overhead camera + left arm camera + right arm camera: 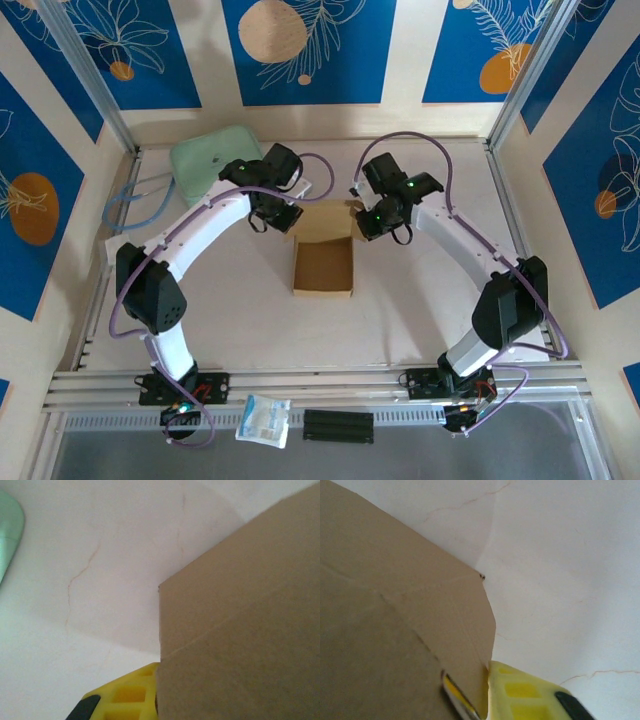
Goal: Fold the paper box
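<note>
Two small items lie nearest, at the front rail: a pale packet (265, 418) and a black strip (338, 425), both well apart from the work. Beyond them, at mid-worktop (420, 310), stands the paper box (322, 268). It is brown card with its walls raised and its top open, and its rear flap (325, 216) is spread out behind the opening. The left end effector (272, 212) sits at the flap's left corner and the right end effector (372, 222) at its right corner.

Right end effector: in the right wrist view the card edge runs between a yellow finger (520, 692) and the rim of the opposing one, so it appears closed on the flap.

Left end effector: the left wrist view shows one yellow finger (125, 697) touching the card, with the other hidden behind it. Whether it is clamped cannot be told.

The step in hand, as judged, is to bring the rear flap up and forward over the opening.

1. Raise both corners together at equal height, so the card bends along its scored line rather than skewing.
2. Hold near the corners, not across the score.
3. Avoid pulling rearward, which could drag the light box.

Farthest back, the mint-green pouch (212, 155) lies beside the left arm; route that arm's elbow away from it.
</note>
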Controlling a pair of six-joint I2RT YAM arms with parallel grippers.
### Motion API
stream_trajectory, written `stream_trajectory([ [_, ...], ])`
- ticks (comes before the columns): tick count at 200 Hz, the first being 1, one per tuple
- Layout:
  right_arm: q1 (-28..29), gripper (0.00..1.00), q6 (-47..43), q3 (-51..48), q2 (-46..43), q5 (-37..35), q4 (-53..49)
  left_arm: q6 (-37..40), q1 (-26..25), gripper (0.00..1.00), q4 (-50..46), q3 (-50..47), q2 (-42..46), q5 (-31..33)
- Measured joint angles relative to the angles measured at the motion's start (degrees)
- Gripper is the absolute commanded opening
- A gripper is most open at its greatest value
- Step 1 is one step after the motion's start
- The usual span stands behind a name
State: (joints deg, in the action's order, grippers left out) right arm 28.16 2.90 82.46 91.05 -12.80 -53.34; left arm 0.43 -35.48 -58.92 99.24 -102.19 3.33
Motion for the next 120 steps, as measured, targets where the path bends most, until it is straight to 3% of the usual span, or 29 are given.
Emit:
stream_trajectory([
  [53,-0.33,0.09,13.79,2.03,2.84,-0.15,8.59,-15.28,-0.07,0.04,10.86,-1.99,-0.11,3.26],
  [120,-1.18,0.06,23.56,0.9,7.74,-0.48,18.49,-23.52,-0.07,0.06,20.48,-7.1,-1.73,4.92],
])
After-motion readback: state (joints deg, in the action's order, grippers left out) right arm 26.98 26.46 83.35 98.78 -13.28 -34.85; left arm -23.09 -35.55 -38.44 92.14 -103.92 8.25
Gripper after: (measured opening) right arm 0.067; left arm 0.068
